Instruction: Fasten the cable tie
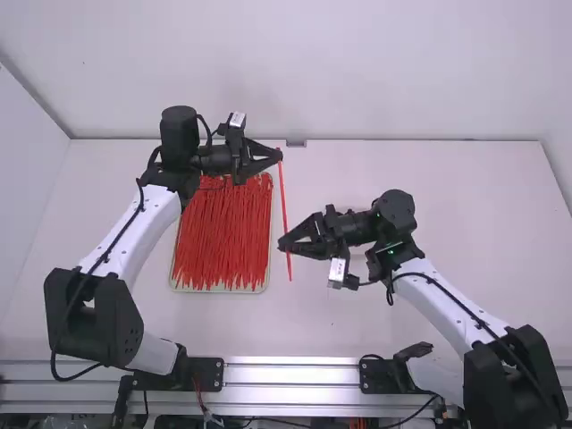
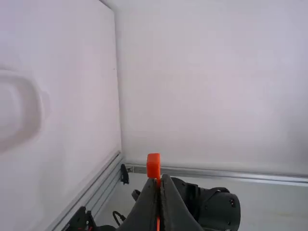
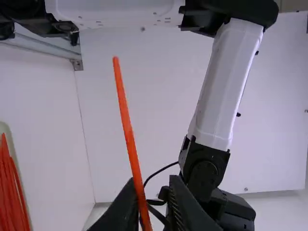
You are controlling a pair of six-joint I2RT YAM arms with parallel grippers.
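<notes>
A single red cable tie (image 1: 284, 214) hangs in the air between the two arms, just right of the pile. My left gripper (image 1: 279, 159) is shut on its far end, and the orange head (image 2: 153, 166) pokes out past the pinched fingertips (image 2: 166, 192). My right gripper (image 1: 283, 241) is near the tie's lower end, its fingers slightly apart. The strap (image 3: 127, 130) runs between them, close against one finger (image 3: 126, 204) with a gap to the other. The tail tip (image 1: 290, 277) sticks out below the right gripper.
A dense pile of red cable ties (image 1: 223, 232) lies on a pale tray (image 1: 219, 289) at the left of the middle. The left arm (image 3: 224, 96) stands over it. Bare white table lies to the right and at the back.
</notes>
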